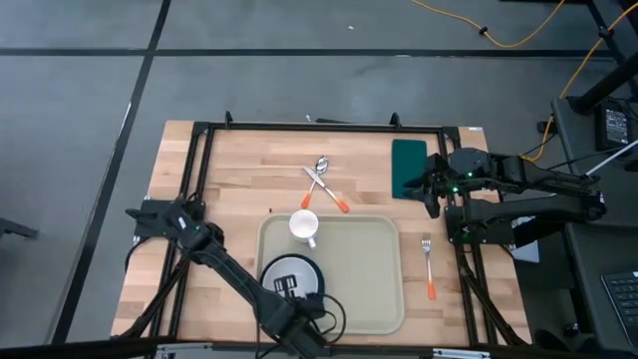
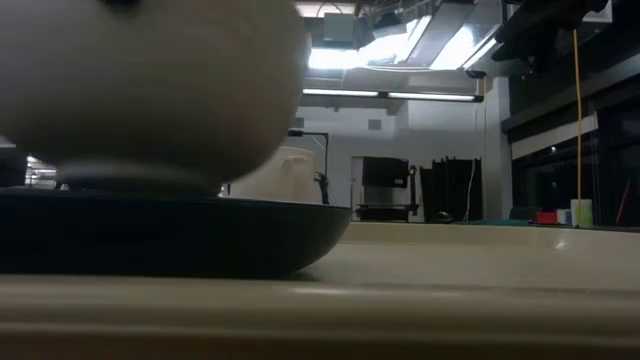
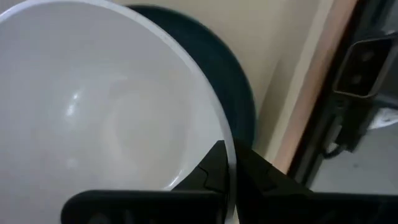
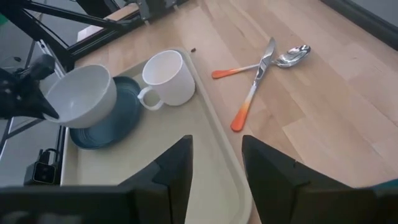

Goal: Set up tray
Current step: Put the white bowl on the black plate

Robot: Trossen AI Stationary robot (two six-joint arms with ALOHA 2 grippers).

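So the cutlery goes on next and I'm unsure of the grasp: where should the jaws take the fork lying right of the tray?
Grip the orange-handled metal fork mid-handle, coming straight down with the jaws across its width; it lies flat on the wooden table, alone beside the beige plastic tray.

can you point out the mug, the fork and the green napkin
mug [image 1: 303, 225], high view, on its white rim
fork [image 1: 428, 261], high view, mid-shaft beside the tray
green napkin [image 1: 408, 166], high view, on its centre

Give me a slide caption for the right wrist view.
Left gripper holds white bowl over blue plate on the tray, beside a white mug.
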